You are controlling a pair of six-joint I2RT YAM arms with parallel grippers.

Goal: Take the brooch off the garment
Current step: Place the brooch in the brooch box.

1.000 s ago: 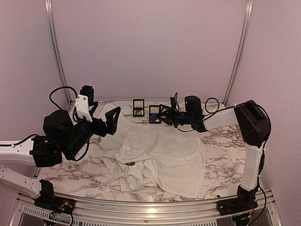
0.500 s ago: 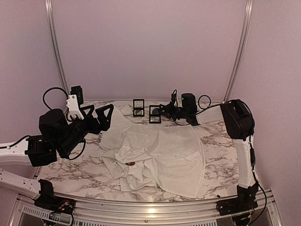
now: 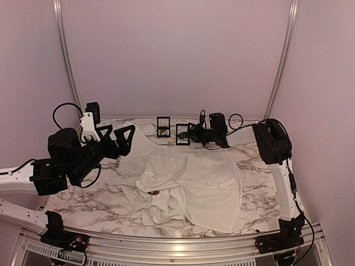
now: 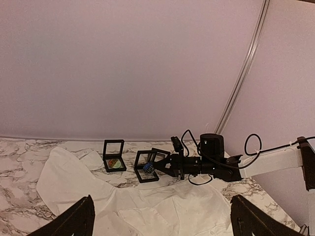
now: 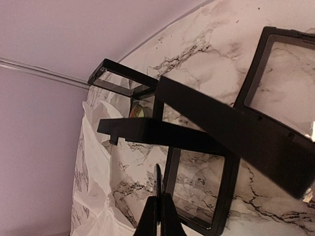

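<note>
My left gripper (image 3: 120,134) gapes; my right gripper (image 3: 187,133) (grip unreadable) crowds a display frame (image 4: 143,172) and could topple it. The red brooch (image 3: 156,192) sits on the crumpled shirt (image 3: 208,183), well apart from both.

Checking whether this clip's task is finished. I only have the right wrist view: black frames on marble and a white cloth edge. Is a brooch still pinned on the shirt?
Observer: Yes. The top view shows a small red brooch on the crumpled middle of the shirt.
Operator: Where is the left arm?
Observer: The left gripper hangs open above the shirt's far left part, holding nothing.
Operator: Is my gripper holding anything?
Observer: The left wrist view shows a small blue piece at the right gripper tip, by a black frame. I cannot tell whether it is gripped.
</note>
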